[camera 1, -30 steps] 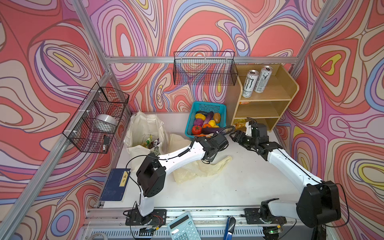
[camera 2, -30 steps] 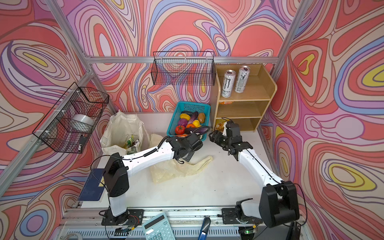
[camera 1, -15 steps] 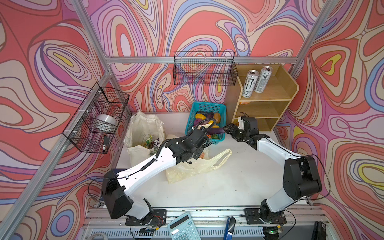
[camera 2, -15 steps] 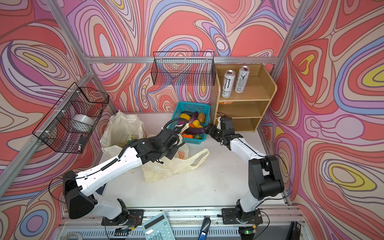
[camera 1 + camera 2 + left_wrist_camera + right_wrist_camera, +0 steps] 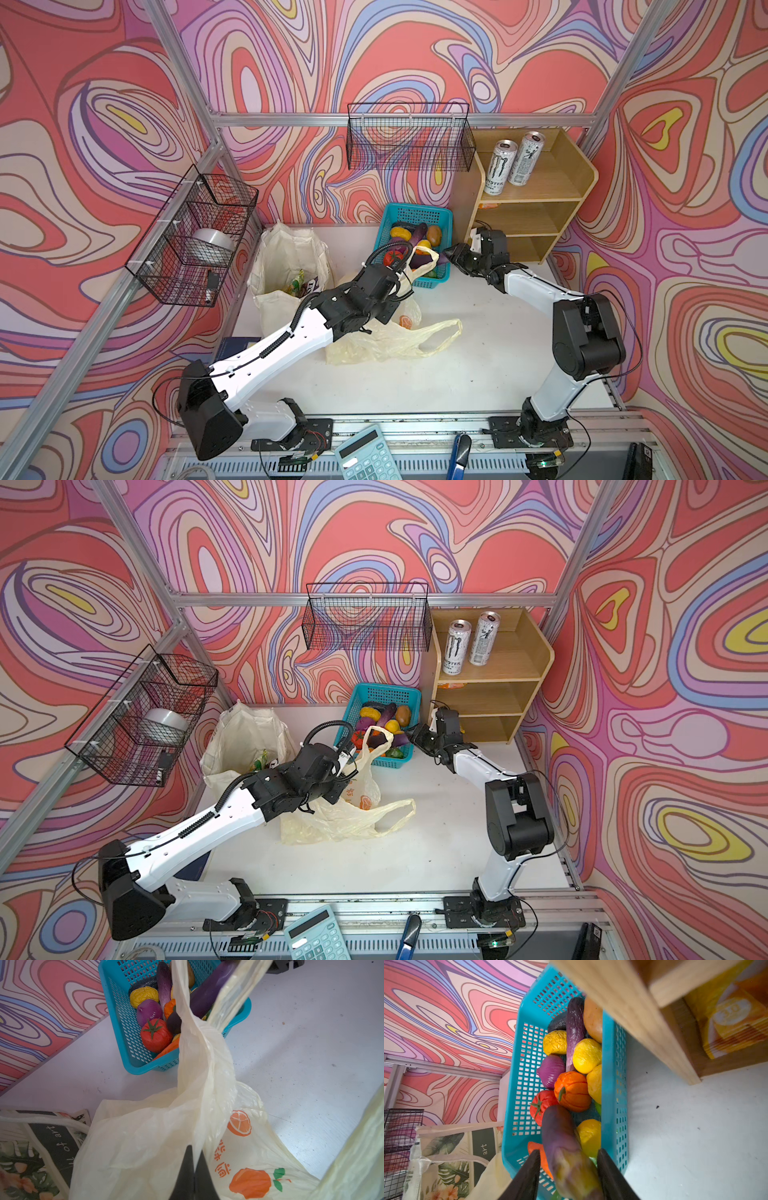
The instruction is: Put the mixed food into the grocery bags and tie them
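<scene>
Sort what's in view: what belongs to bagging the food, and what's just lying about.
Job: plastic bag, pinched by the left gripper; tote; food in the basket; eggplant between the right gripper's open jaws.
Lying about: cans, shelf, wire baskets, silver roll, calculator.

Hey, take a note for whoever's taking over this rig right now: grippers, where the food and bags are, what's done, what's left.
Grippers: the left gripper is shut on the plastic bag, holding one handle loop up beside the teal basket. The right gripper has its jaws either side of a purple eggplant at the basket's near end; it isn't gripped yet.
Food: the other toy produce lies in the basket; snack packets sit in the canvas tote.
Done: some packets bagged.
Left: bag the eggplant and other produce, then tie both bags; neither is tied.
</scene>
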Motion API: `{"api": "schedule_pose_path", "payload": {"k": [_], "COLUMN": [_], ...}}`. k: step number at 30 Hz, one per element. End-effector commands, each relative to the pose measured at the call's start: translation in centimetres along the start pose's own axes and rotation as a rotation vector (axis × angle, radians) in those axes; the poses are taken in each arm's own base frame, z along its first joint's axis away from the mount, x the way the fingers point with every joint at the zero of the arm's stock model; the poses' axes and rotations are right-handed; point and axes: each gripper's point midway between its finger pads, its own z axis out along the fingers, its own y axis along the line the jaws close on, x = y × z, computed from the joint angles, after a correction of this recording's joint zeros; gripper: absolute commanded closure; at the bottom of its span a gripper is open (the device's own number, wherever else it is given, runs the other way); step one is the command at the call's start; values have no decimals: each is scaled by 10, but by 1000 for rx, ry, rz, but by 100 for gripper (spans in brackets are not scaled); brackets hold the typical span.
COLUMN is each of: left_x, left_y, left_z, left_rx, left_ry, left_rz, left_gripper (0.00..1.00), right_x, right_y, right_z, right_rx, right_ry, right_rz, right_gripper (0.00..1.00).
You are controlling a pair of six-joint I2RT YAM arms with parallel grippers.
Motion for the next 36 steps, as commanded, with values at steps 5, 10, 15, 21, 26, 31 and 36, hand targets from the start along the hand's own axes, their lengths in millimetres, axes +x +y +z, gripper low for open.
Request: {"api": "schedule_pose_path", "payload": {"k": [5, 10, 15, 21, 26, 31, 36], "left_x": [-2, -1, 1, 2, 1, 3, 2], "left_y": [-4, -3, -2, 7, 19, 32, 36], "left_z": [1, 0, 0, -1, -2, -1, 0], "left_rx": [28, 26, 22, -2, -15, -31, -25], "left_ry": [-33, -42, -53, -52, -66, -72, -81], "left_rz": [3, -10, -20, -38, -81, -133, -153], "left_gripper": [100, 100, 100, 100, 100, 100, 100], "right_x": [-3, 4, 3, -15, -29, -23, 3], "right_y": [17, 14, 18, 53, 86, 104, 115], "right_z": [25, 42, 41, -2, -63, -128, -181], "right_rx": [-52, -45, -52, -86, -106, -111, -157], "right_ry": [-8, 7, 0, -68, -160, -220, -199], "right_rz": [-21, -9, -12, -78, -163, -223, -257], "right_gripper": [43, 45, 73, 100, 100, 100, 100]}}
